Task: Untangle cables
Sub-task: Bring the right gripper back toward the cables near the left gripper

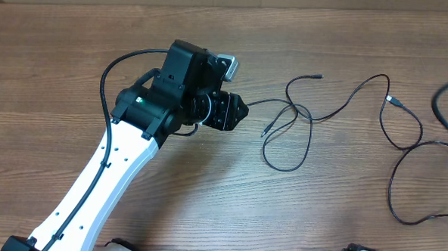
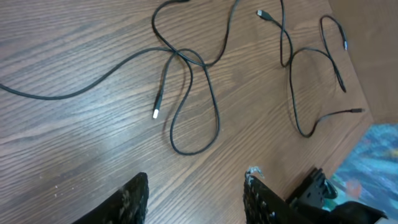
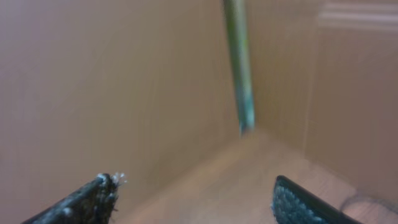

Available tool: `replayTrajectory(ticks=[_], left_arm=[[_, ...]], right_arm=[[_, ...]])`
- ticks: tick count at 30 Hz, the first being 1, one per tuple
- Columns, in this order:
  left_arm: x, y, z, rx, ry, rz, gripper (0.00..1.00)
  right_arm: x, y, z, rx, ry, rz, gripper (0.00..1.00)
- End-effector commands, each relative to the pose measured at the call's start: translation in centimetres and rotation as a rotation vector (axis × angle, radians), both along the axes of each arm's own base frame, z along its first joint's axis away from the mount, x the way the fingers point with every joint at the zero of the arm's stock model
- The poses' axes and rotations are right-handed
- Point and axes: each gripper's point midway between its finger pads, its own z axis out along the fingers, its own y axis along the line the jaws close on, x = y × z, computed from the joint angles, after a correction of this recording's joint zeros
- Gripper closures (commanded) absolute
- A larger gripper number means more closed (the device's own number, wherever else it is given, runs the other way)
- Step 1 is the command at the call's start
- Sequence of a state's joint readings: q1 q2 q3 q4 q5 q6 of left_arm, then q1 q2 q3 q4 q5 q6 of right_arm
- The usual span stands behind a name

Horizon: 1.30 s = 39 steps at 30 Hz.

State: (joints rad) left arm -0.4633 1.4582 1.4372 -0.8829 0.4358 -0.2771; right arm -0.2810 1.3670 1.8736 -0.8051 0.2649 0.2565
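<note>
Left gripper [image 2: 196, 199] jaws apart, empty, high over table [image 2: 74, 143] | right gripper [image 3: 199, 205] also apart, empty, facing blurred tan wall [image 3: 124, 93] | cables [image 1: 294, 109] strewn at 3 o'clock of left gripper | judged mostly spread out; one crossed loop by silvery plug [image 2: 155, 113] left to clear

No writing, label, brand, number or sign can be read in any view. The cables [image 1: 294, 107], the arm [image 1: 124, 166] and the table [image 1: 342, 206] carry no legible marks. The right wrist view is too blurred to show any lettering.
</note>
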Motion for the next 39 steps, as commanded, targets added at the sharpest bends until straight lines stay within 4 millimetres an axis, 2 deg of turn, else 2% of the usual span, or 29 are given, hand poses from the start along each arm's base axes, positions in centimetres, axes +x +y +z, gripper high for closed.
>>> replayTrajectory(ticks=[1,5,9,12,13,17,22,26,29,36,39], left_arm=[[-0.5,-0.5,0.2,-0.018,-0.005,-0.045,0.51],[-0.6,-0.6,0.3,-0.024,-0.001,-0.050,0.51],[-1.0,-1.3,0.8,-0.066,0.005,-0.082,0.53],[-1.0,-1.6,1.0,-0.083,0.002,-0.093,0.52],[-1.1,-1.5,1.0,-0.082,0.002,-0.094,0.52],[-1.0,-1.5,1.0,-0.079,0.000,-0.092,0.52],[-0.8,-1.3,0.8,-0.063,-0.005,-0.081,0.52],[-0.7,-1.2,0.8,-0.058,-0.008,-0.077,0.51],[-0.8,-1.2,0.8,-0.058,-0.008,-0.077,0.51],[-0.8,-1.2,0.8,-0.059,-0.008,-0.077,0.51],[-0.8,-1.2,0.8,-0.059,-0.008,-0.077,0.51]], right_arm=[[2.6,1.7,-5.3,0.189,0.109,0.092,0.19],[2.9,2.1,-11.6,0.332,0.301,0.058,0.23],[3.3,4.3,-17.1,0.415,0.463,0.074,0.25],[3.7,6.4,-20.7,0.456,0.523,0.088,0.25],[4.0,8.0,-23.0,0.483,0.552,0.097,0.25],[4.2,11.7,-28.0,0.526,0.603,0.127,0.24],[3.1,14.9,-34.0,0.627,0.636,0.084,0.21],[2.2,16.8,-37.6,0.682,0.638,0.064,0.21],[1.7,17.6,-39.4,0.711,0.630,0.051,0.21],[0.3,17.6,-42.9,0.828,0.582,-0.057,0.20],[0.3,17.4,-43.3,0.825,0.564,-0.058,0.20]])
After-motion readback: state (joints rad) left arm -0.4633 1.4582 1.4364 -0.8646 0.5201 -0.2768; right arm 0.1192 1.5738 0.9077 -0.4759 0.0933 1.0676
